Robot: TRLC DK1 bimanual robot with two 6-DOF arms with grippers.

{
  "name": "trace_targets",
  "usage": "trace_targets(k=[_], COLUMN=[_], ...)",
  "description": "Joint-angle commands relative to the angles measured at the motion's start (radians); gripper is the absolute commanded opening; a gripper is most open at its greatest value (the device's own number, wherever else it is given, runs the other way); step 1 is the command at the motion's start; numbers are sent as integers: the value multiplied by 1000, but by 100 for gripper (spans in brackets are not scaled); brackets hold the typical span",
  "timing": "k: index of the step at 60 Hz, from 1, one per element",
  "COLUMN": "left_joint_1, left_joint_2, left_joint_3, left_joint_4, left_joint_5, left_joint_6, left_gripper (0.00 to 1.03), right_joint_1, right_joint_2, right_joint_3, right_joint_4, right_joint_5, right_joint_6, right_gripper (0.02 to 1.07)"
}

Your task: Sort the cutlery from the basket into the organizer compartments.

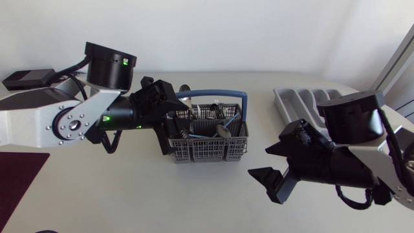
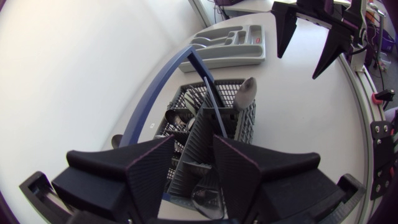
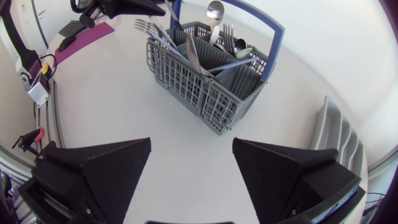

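The grey cutlery basket [image 1: 208, 147] with a blue handle [image 1: 213, 93] stands mid-table and holds several spoons and forks, one spoon [image 1: 223, 131] lying near its front. My left gripper [image 1: 176, 109] is over the basket's left end. In the left wrist view the left gripper [image 2: 194, 140] is open, its fingers [image 2: 152, 174] close on either side of an inner divider [image 2: 200, 134]; a spoon [image 2: 247, 92] stands ahead. My right gripper [image 1: 260, 162] hangs open and empty right of the basket [image 3: 205, 93]. The grey organizer [image 1: 301, 103] lies far right.
A black box [image 1: 29, 77] sits at the back left, and a dark maroon mat [image 1: 16, 175] lies at the front left. Bare white table separates the basket from the organizer [image 3: 333, 134]. In the left wrist view my right arm's fingers [image 2: 286, 25] show to the right of the organizer [image 2: 233, 46].
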Motion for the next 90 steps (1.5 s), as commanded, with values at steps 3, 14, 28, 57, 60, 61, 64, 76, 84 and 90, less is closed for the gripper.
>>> trace_targets(k=[3,14,28,57,60,61,64,76,84,90], left_joint_1=[14,47,99,99,101,99,87,86,87,87], left_joint_2=[-1,-108,-248,-318,-330,-335,-370,-393,-344,-332], left_joint_3=[35,24,-69,-106,-103,-103,-124,-261,-273,-279], left_joint_4=[-20,-81,-103,-307,-345,-356,-362,-158,-107,-101], left_joint_5=[-6,-6,-6,-6,-6,-5,-5,-8,-11,-11], left_joint_6=[37,67,130,11,-12,-19,-19,78,83,67], left_gripper=[35,35,36,36,40,40,40,43,48,48], right_joint_1=[6,8,8,26,26,26,26,37,42,46], right_joint_2=[-8,-17,-27,-27,-27,-27,-24,-13,-17,-30], right_joint_3=[-34,-32,-40,-38,-37,-37,-37,-34,-29,-26], right_joint_4=[13,7,8,-2,-2,-1,4,8,-2,-9], right_joint_5=[-1,-1,-2,5,7,7,7,7,8,10], right_joint_6=[-15,-17,-17,-4,-6,-6,-6,-4,-4,-4], right_gripper=[97,97,97,97,97,97,98,98,98,98])
